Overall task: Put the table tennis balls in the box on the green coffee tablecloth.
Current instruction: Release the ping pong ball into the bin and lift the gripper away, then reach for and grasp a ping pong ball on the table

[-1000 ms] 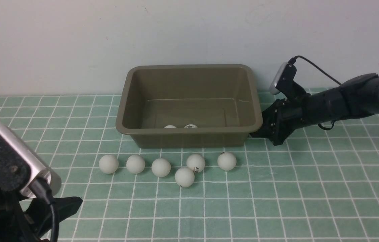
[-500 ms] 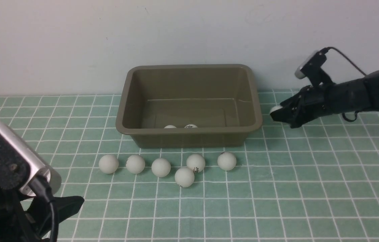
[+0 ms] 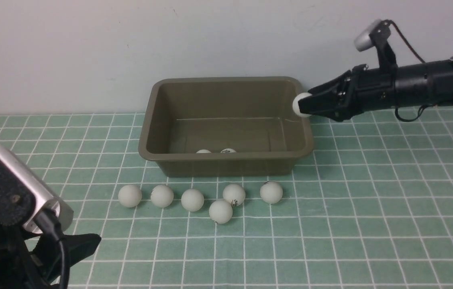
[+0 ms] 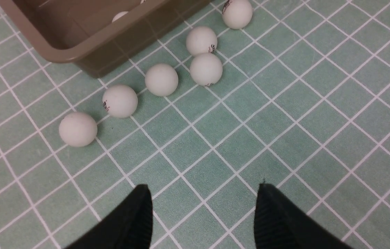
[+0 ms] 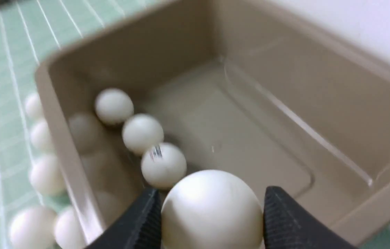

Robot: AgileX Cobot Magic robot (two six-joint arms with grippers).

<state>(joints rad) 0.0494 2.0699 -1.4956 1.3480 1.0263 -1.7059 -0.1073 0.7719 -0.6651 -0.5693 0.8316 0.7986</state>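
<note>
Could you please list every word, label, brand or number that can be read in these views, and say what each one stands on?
No text is legible anywhere; there are only dark printed marks:
Second ball from the left in the row: too small to read.
Rightmost ball: too small to read.
Ball beside it: too small to read.
Marked ball in the box: blurred, unreadable.

Splayed left tool (image 4: pixel 202 187), clamped right tool (image 5: pixel 212 193)

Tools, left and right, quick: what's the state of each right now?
Left tool: open, holding nothing.
Right tool: closed on a table tennis ball.
</note>
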